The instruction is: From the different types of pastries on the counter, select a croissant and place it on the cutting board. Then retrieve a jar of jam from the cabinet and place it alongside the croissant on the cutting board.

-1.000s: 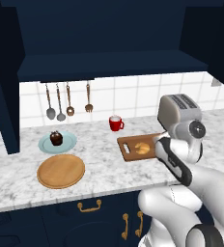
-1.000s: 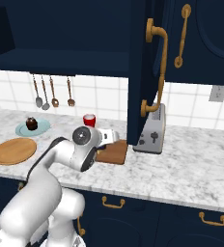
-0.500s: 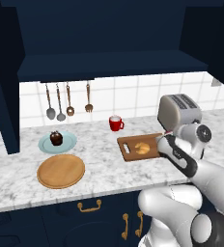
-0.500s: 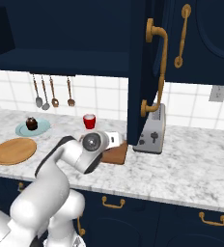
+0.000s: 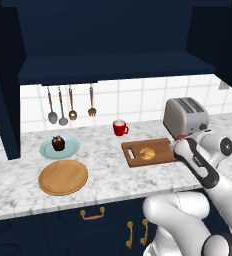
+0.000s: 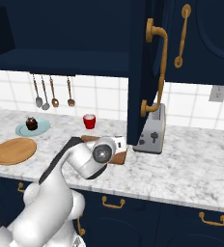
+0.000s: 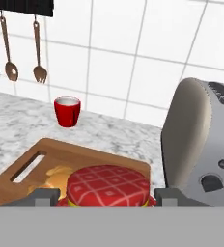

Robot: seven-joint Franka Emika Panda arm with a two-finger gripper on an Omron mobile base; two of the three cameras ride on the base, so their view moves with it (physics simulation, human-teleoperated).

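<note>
The jar of jam [image 7: 108, 185], with a red checked lid, sits between my finger tips, and my gripper [image 7: 108, 198] is shut on it. It is over the near right part of the cutting board [image 7: 92, 157]. The croissant [image 7: 56, 177] lies just left of it on the board. From the left base, the croissant [image 5: 147, 153] rests mid-board on the cutting board [image 5: 138, 148], with my gripper [image 5: 180, 143] at the board's right end by the toaster. The dark chocolate pastry [image 5: 58, 143] stays on a blue plate. The cabinet [image 5: 113, 65] is open overhead.
A toaster [image 5: 186, 116] stands close to the right of the board. A red mug [image 5: 119, 128] sits behind the board. A round wooden plate [image 5: 63, 176] lies front left. Utensils [image 5: 71, 104] hang on the tiled wall. The open cabinet door [image 6: 143, 72] hangs above the toaster.
My hand with the jar has shifted a little to the right, toward the toaster end of the board, and the elbow swung right. Croissant and board have not moved.
</note>
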